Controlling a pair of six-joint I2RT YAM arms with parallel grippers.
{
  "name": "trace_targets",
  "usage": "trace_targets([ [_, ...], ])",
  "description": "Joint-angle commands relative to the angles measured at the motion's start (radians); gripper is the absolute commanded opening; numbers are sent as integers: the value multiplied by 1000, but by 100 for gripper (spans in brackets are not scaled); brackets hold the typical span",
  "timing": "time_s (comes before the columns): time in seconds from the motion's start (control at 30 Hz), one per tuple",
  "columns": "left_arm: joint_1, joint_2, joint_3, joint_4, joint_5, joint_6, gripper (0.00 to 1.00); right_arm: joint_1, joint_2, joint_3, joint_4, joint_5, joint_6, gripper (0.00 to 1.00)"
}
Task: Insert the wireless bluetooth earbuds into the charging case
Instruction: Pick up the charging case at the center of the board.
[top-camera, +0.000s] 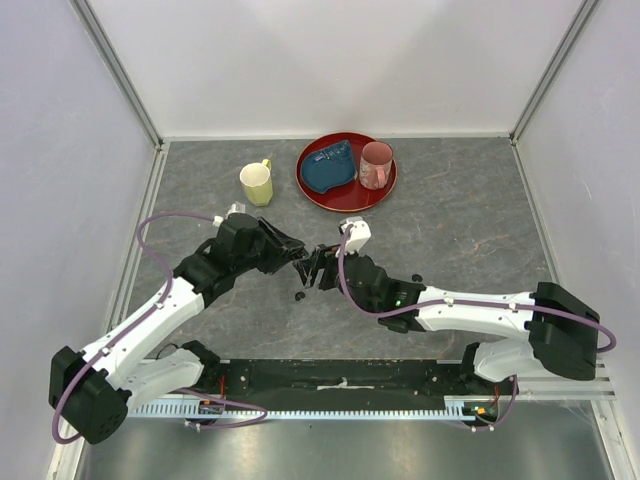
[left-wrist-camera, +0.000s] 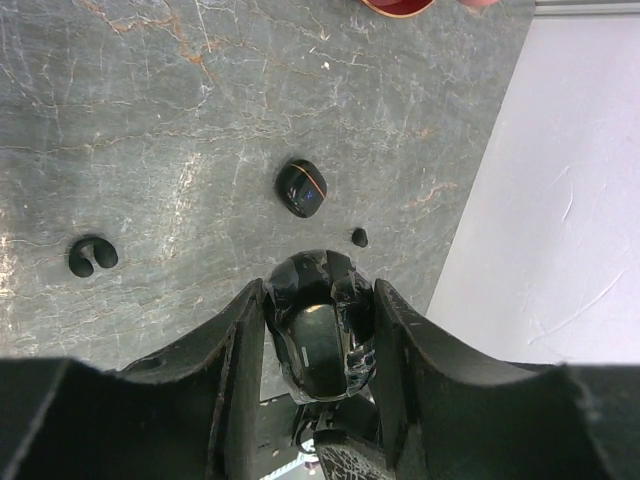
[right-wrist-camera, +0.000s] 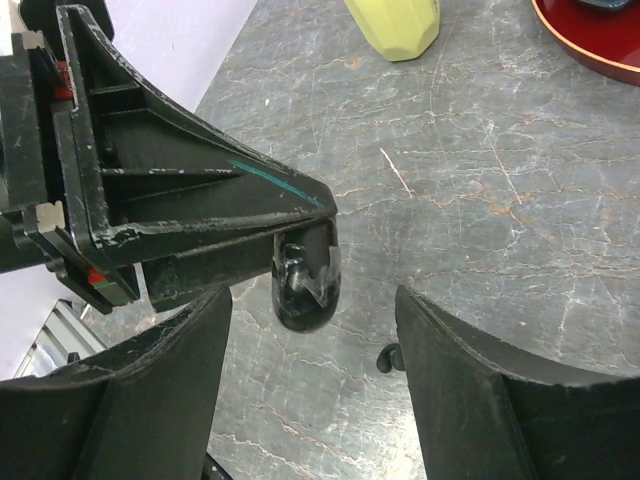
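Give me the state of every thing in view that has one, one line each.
Left gripper: shut on the held charging case.
Right gripper: open, empty.
Second case: closed, lying loose.
Loose earbud: outside any case.
Yellow mug: upright.
Pink mug: upright on red plate.

Bright, even light, soft shadows on the table; wrist-view foregrounds slightly blurred.
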Motion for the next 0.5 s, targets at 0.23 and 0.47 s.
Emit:
trace_targets([
  [0.23, -6, 11, 24, 80, 56, -38, 2, -10, 57, 65, 55, -12, 2, 63],
  [0.47, -8, 11, 9, 94, 66, -38, 2, -37, 42, 30, 134, -34, 20, 59],
])
